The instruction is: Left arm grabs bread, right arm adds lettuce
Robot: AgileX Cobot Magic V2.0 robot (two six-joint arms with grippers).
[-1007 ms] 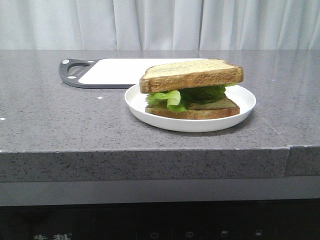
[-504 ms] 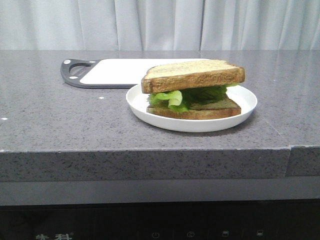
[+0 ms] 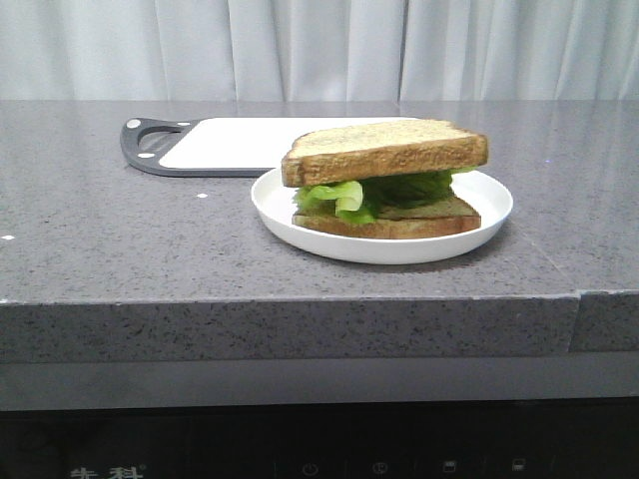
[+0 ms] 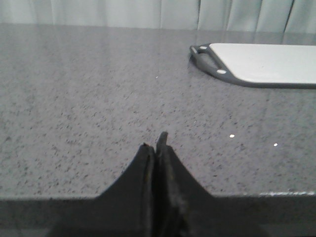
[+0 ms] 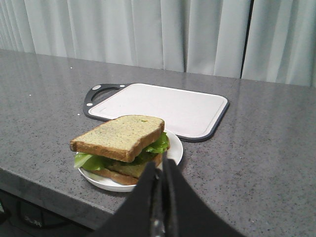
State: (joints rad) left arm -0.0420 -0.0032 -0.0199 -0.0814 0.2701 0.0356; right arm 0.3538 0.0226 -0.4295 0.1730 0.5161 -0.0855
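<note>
Bread (image 3: 384, 150) caps lettuce (image 3: 344, 195) on the plate (image 3: 494, 200), so both grippers (image 4: 157, 148) (image 5: 162, 170) sit pressed together, clear of it.

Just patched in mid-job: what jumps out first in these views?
The finished sandwich: a tan bread slice on top, green lettuce spilling out beneath it, all on a white plate near the counter's front edge. Behind it lies a white cutting board with a dark handle. Both wrist views show their jaws shut and holding nothing.
</note>
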